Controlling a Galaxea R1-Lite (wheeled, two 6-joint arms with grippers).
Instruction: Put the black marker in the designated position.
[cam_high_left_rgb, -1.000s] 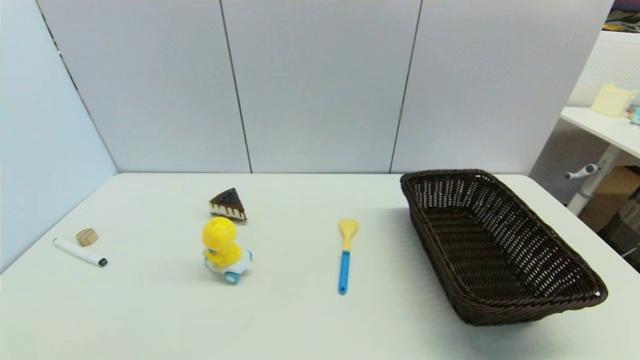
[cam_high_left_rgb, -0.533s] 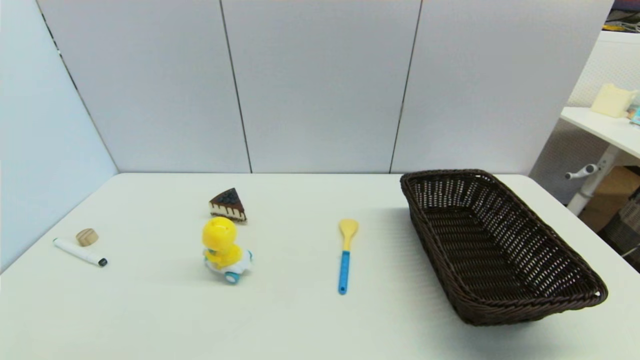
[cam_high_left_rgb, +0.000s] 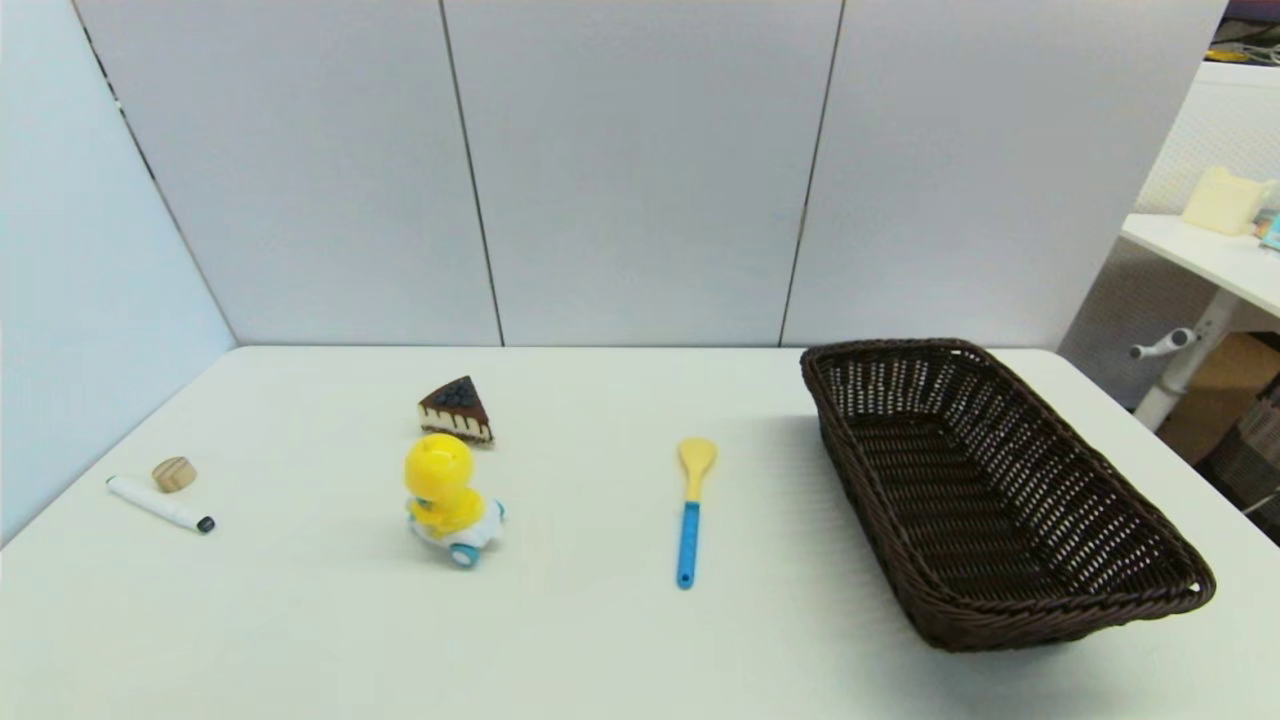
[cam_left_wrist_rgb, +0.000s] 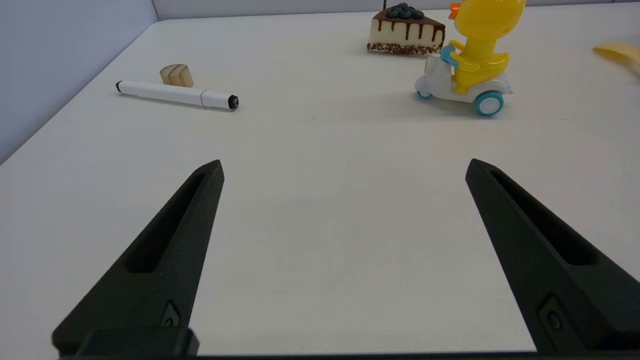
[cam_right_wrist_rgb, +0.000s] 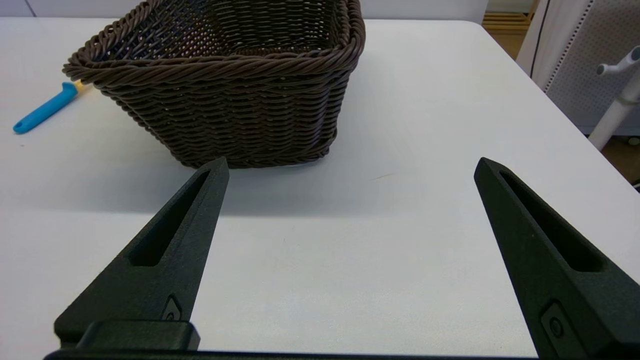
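The black marker (cam_high_left_rgb: 160, 504), a slim white pen with a black tip, lies flat at the far left of the table; the left wrist view shows the marker (cam_left_wrist_rgb: 176, 94) well ahead of my left gripper (cam_left_wrist_rgb: 345, 165). That gripper is open, low over bare table near the front edge, with nothing between its fingers. My right gripper (cam_right_wrist_rgb: 352, 162) is also open and empty, just in front of the near end of the dark wicker basket (cam_right_wrist_rgb: 225, 95). Neither arm shows in the head view.
A small wooden cylinder (cam_high_left_rgb: 174, 473) sits right behind the marker. A yellow duck toy on a scooter (cam_high_left_rgb: 446, 500) and a cake slice (cam_high_left_rgb: 456, 410) stand left of centre. A yellow-and-blue spoon (cam_high_left_rgb: 690, 508) lies mid-table. The basket (cam_high_left_rgb: 1000, 600) fills the right side.
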